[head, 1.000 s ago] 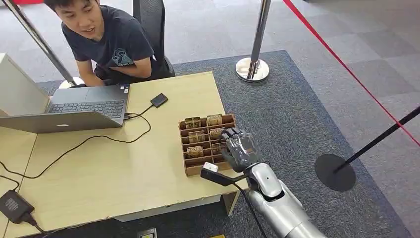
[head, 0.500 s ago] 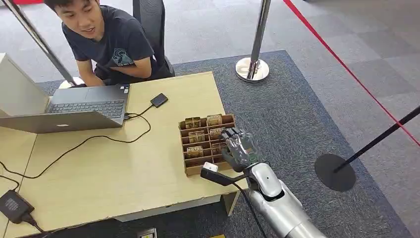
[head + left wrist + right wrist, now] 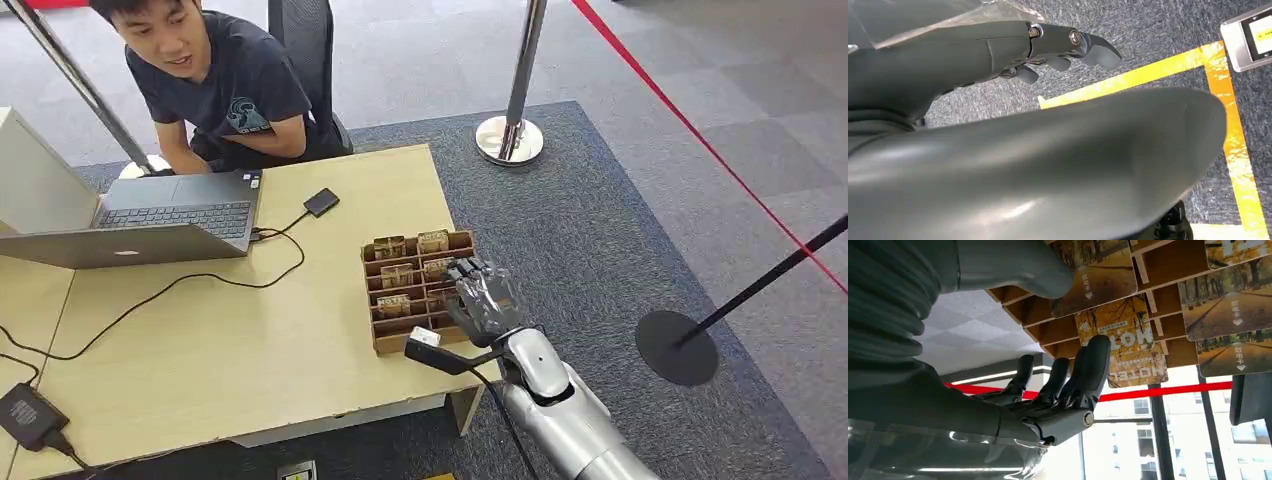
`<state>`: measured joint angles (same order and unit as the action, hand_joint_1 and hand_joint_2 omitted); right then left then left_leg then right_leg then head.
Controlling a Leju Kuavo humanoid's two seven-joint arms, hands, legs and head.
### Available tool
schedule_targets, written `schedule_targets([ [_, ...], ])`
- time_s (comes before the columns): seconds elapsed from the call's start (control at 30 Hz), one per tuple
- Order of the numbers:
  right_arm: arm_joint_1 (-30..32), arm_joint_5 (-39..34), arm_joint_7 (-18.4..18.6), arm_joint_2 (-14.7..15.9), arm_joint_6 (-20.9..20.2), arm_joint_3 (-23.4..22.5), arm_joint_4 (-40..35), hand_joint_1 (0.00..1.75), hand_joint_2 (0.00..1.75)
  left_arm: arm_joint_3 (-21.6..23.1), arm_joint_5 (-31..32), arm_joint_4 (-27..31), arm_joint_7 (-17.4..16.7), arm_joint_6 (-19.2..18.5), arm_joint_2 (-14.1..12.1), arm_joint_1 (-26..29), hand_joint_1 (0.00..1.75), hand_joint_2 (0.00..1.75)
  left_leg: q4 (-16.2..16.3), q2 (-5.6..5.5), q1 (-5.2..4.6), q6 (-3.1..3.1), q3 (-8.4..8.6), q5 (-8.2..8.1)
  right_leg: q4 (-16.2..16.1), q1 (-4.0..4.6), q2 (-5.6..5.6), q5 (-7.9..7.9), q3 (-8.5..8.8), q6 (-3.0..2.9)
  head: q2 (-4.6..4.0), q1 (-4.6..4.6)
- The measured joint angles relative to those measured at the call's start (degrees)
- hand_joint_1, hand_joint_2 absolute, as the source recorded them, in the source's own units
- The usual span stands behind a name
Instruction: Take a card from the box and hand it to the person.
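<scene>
- Fingers (image 3: 1095, 360) of the right hand (image 3: 484, 298) are held apart, touching a card (image 3: 1115, 325) in the box (image 3: 382, 341), not grasping it.
- Left hand (image 3: 998, 50) is hanging with fingers apart, holding nothing.

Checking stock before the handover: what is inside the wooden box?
The wooden box holds upright autumn-print cards in several slots. The right hand covers its right side, hiding those slots.

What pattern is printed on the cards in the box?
An autumn tree-lined path in golden yellow on the cards; right wrist view shows it best.
</scene>
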<state>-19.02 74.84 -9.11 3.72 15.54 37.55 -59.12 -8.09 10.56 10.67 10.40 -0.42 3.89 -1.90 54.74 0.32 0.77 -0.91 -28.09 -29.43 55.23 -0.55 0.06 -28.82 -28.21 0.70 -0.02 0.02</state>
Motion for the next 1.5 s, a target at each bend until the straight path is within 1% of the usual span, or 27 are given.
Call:
schedule_targets([
  [0.67, 0.0, 0.0, 0.0, 0.0, 0.0, 0.0, 0.0, 0.79, 1.75, 0.0, 0.0, 0.02, 0.0, 0.0, 0.0, 0.0, 0.0, 0.0, 0.0, 0.0, 0.0, 0.0, 0.0, 0.0, 0.0, 0.0, 0.0, 0.0, 0.0, 0.0, 0.0, 0.0],
  [0.7, 0.0, 0.0, 0.0, 0.0, 0.0, 0.0, 0.0, 0.52, 1.75, 0.0, 0.0, 0.02, 0.0, 0.0, 0.0, 0.0, 0.0, 0.0, 0.0, 0.0, 0.0, 0.0, 0.0, 0.0, 0.0, 0.0, 0.0, 0.0, 0.0, 0.0, 0.0, 0.0],
  [0.83, -0.44, -0.7, 0.07, -0.31, 0.53, -0.11, 0.29, 0.54, 1.75, -0.13, -0.48, 0.02, -0.02, 0.02, 0.0, 0.01, 0.0, 0.0, 0.0, 0.01, 0.0, 0.0, -0.03, 0.0, 0.03, 0.0, 0.0, 0.0, -0.01, 0.0, 0.0, 0.0],
  [0.93, -2.41, -1.07, 0.13, -1.51, 0.96, -0.57, 1.75, 0.49, 1.75, -0.48, -0.59, 0.0, -0.02, 0.22, 0.04, 0.0, 0.0, 0.0, 0.0, 0.02, 0.0, -0.01, 0.0, 0.01, 0.04, 0.0, 0.0, 0.0, -0.02, 0.0, 0.0, 0.0],
  [1.07, -3.19, -0.55, 0.55, -2.82, 1.68, -1.16, 2.49, 0.49, 1.75, -0.92, -0.5, 0.0, -0.02, 0.22, 0.09, 0.07, 0.0, 0.0, 0.0, 0.0, 0.01, -0.03, 0.0, 0.02, 0.05, 0.0, 0.0, 0.0, -0.02, 0.0, 0.0, 0.0],
  [1.23, -3.11, 0.17, 1.36, -2.97, 1.68, -2.3, 2.14, 0.49, 1.75, -1.01, 0.04, 0.0, 0.18, 0.22, 0.09, 0.08, 0.0, 0.0, 0.0, 0.01, 0.0, -0.03, -0.01, 0.02, 0.05, 0.0, 0.0, 0.0, -0.03, 0.0, 0.0, 0.0],
  [1.27, -3.04, 0.33, 1.51, -2.97, 1.62, -2.54, 1.99, 0.52, 1.75, -1.01, 0.13, 0.0, 0.2, 0.2, 0.09, 0.06, 0.0, 0.0, 0.0, 0.01, 0.0, -0.03, -0.01, 0.02, 0.05, 0.0, 0.0, 0.0, -0.04, 0.0, 0.0, 0.0],
  [1.5, -1.37, 1.71, 1.81, -2.71, 1.7, -3.96, -0.05, 0.51, 1.75, -1.01, 1.03, 0.0, 0.17, -0.13, 0.09, 0.05, 0.0, 0.0, 0.01, 0.01, 0.0, -0.03, -0.01, 0.02, 0.05, 0.0, 0.0, 0.0, -0.05, 0.0, 0.0, -0.02],
])
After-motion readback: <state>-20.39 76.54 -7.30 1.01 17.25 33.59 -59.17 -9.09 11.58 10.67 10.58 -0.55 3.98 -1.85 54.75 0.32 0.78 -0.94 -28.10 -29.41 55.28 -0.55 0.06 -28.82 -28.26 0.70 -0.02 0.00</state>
